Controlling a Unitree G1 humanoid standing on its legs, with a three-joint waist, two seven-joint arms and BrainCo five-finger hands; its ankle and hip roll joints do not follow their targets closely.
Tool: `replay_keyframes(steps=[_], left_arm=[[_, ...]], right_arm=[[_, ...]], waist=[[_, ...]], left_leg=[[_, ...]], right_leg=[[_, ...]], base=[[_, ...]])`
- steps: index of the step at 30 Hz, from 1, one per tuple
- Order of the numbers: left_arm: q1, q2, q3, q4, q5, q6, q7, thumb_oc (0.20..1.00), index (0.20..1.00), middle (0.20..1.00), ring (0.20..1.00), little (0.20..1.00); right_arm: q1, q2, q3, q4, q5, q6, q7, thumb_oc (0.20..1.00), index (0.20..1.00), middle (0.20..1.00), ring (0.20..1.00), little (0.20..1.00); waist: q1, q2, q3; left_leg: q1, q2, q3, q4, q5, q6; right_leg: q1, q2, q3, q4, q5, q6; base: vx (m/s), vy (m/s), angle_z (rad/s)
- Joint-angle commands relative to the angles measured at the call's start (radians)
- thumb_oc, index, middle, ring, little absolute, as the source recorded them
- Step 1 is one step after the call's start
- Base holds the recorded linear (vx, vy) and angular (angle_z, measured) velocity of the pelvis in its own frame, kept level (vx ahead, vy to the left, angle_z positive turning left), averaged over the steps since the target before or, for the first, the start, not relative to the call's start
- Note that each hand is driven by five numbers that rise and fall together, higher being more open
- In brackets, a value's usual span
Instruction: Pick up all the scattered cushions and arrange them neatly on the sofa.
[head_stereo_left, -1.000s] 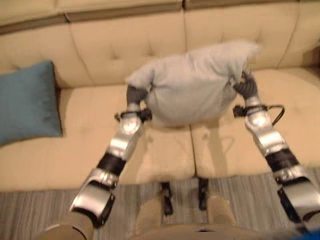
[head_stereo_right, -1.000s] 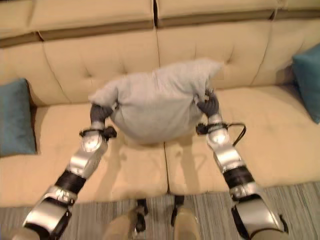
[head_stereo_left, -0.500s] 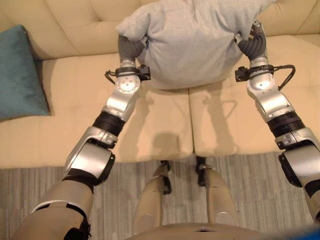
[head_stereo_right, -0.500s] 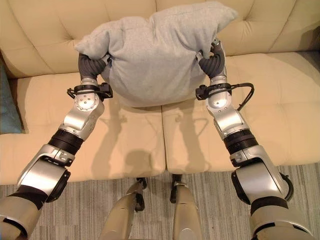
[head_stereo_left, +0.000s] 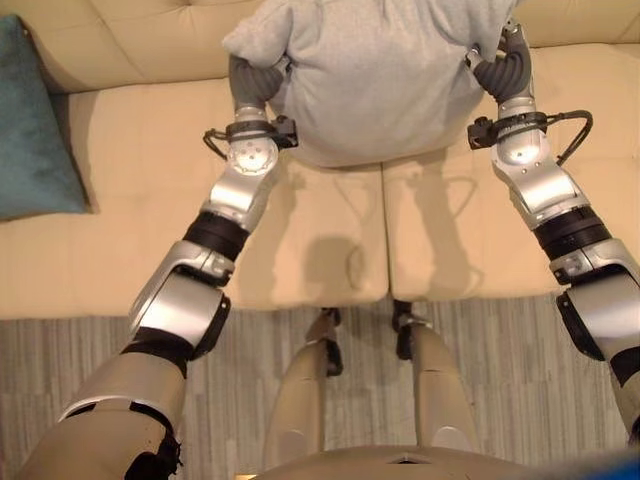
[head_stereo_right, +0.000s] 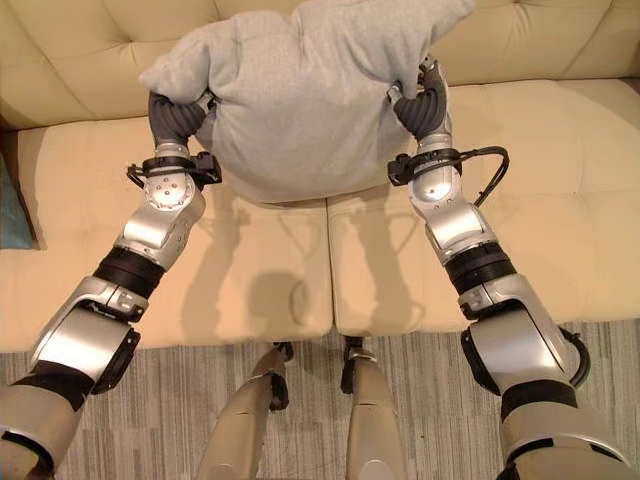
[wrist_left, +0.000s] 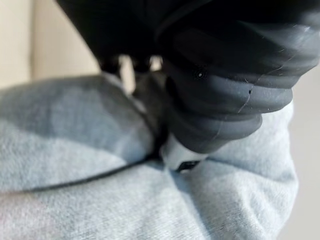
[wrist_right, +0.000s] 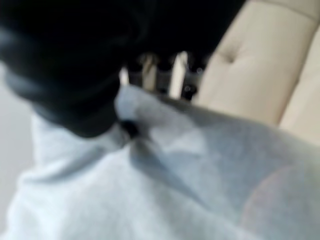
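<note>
A big grey cushion (head_stereo_left: 380, 75) hangs over the beige sofa's seat (head_stereo_left: 130, 230), close to the tufted backrest (head_stereo_right: 80, 60). My left hand (head_stereo_left: 255, 80) grips its left edge and my right hand (head_stereo_left: 503, 68) grips its right edge. In the left wrist view the thumb (wrist_left: 177, 155) digs into the grey cloth (wrist_left: 100, 200). In the right wrist view the fingers (wrist_right: 160, 75) reach over the cushion's edge (wrist_right: 200, 165). A teal cushion (head_stereo_left: 35, 130) leans against the backrest at the sofa's far left.
The seam between the two seat pads (head_stereo_left: 385, 230) runs straight below the grey cushion. A grey striped rug (head_stereo_left: 500, 360) lies in front of the sofa. Open seat shows on both sides of the arms.
The camera has tilted down over the sofa's front. Both hands have carried the grey cushion a little further in toward the backrest, still holding its two edges.
</note>
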Motion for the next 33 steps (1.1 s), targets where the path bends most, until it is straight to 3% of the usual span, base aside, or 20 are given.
replay_keyframes(steps=[1,2,3,8,16,21,22,24,26,30,33], left_arm=[[-0.167,-0.052,-0.091,0.002,0.041,-0.059,-0.047,0.730,0.730,0.730,0.730,0.730],[-0.186,-0.049,-0.093,0.020,0.037,-0.058,-0.044,1.000,1.000,1.000,1.000,1.000],[-0.224,-0.043,-0.104,0.053,0.030,-0.054,-0.040,1.000,1.000,1.000,1.000,1.000],[-0.313,0.011,-0.139,0.142,0.037,-0.032,-0.045,1.000,1.000,1.000,1.000,1.000],[-0.347,0.111,-0.126,0.196,0.037,-0.018,-0.038,1.000,1.000,1.000,1.000,1.000],[-0.294,0.200,-0.069,0.225,0.007,-0.013,-0.035,1.000,1.000,1.000,1.000,1.000],[-0.294,0.200,-0.068,0.226,0.006,-0.014,-0.036,1.000,1.000,1.000,1.000,1.000],[-0.274,0.233,-0.053,0.235,-0.001,-0.015,-0.041,1.000,1.000,1.000,1.000,1.000],[-0.242,0.275,-0.039,0.246,-0.015,-0.017,-0.051,1.000,1.000,1.000,1.000,1.000],[-0.156,0.300,0.015,0.204,-0.032,-0.031,-0.057,1.000,1.000,1.000,1.000,1.000],[0.047,0.320,0.103,0.022,-0.001,-0.055,-0.071,1.000,1.000,1.000,1.000,1.000]], right_arm=[[-0.148,0.104,0.103,-0.019,-0.063,-0.074,0.032,0.385,0.385,0.385,0.385,0.385],[-0.172,0.105,0.118,0.014,-0.070,-0.066,0.032,0.567,0.567,0.567,0.567,0.567],[-0.214,0.113,0.146,0.077,-0.077,-0.052,0.030,1.000,1.000,1.000,1.000,1.000],[-0.320,0.101,0.236,0.232,-0.173,0.006,0.011,1.000,1.000,1.000,1.000,1.000],[-0.370,0.044,0.198,0.333,-0.191,0.054,-0.052,1.000,1.000,1.000,1.000,1.000],[-0.366,-0.051,0.156,0.381,-0.185,0.082,-0.093,1.000,1.000,1.000,1.000,1.000],[-0.366,-0.052,0.157,0.381,-0.185,0.082,-0.093,1.000,1.000,1.000,1.000,1.000],[-0.363,-0.085,0.153,0.380,-0.173,0.078,-0.095,1.000,1.000,1.000,1.000,1.000],[-0.351,-0.129,0.154,0.382,-0.155,0.074,-0.088,1.000,1.000,1.000,1.000,1.000],[-0.298,-0.183,0.121,0.349,-0.137,0.062,-0.084,1.000,1.000,1.000,1.000,1.000],[-0.132,-0.261,0.045,0.237,-0.166,0.052,-0.068,1.000,1.000,1.000,1.000,1.000]], waist=[[0.009,-0.039,-0.037],[0.011,-0.040,-0.035],[0.012,-0.043,-0.035],[0.012,-0.046,-0.033],[0.018,-0.031,-0.041],[0.021,-0.029,-0.053],[0.017,-0.031,-0.045],[0.021,-0.028,-0.054],[0.017,-0.033,-0.049],[0.018,-0.035,-0.051],[0.021,-0.037,-0.053]], left_leg=[[0.003,-0.002,-0.040,0.066,-0.098,-0.096],[-0.006,-0.001,-0.040,0.069,-0.097,-0.097],[-0.021,0.000,-0.041,0.072,-0.095,-0.098],[-0.043,0.000,-0.040,0.078,-0.090,-0.104],[-0.053,-0.007,-0.046,0.063,-0.083,-0.107],[-0.057,-0.013,-0.055,0.062,-0.085,-0.107],[-0.069,-0.015,-0.043,0.066,-0.060,-0.099],[-0.058,-0.015,-0.057,0.062,-0.085,-0.108],[-0.070,-0.016,-0.045,0.068,-0.060,-0.100],[-0.062,-0.016,-0.044,0.068,-0.063,-0.100],[-0.029,-0.019,-0.048,0.085,-0.085,-0.097]], right_leg=[[0.092,0.006,0.044,-0.287,0.169,0.119],[0.085,0.008,0.046,-0.290,0.176,0.120],[0.074,0.009,0.048,-0.301,0.188,0.122],[0.060,0.010,0.055,-0.320,0.208,0.126],[0.052,0.008,0.053,-0.344,0.222,0.129],[0.054,0.005,0.049,-0.351,0.226,0.128],[0.045,0.000,0.041,-0.349,0.247,0.119],[0.055,0.006,0.050,-0.353,0.228,0.128],[0.048,0.000,0.041,-0.354,0.250,0.119],[0.057,-0.001,0.041,-0.352,0.246,0.117],[0.084,-0.003,0.037,-0.329,0.224,0.109]], base=[[0.00,0.000,0.00],[0.00,0.000,0.00],[-0.01,-0.009,-0.03],[0.00,0.004,-0.01],[0.01,0.005,-0.01],[-0.01,0.000,0.00],[-0.07,0.005,0.03],[0.05,0.008,0.03],[-0.03,0.002,0.01],[-0.02,0.000,0.01],[0.03,-0.001,0.00]])
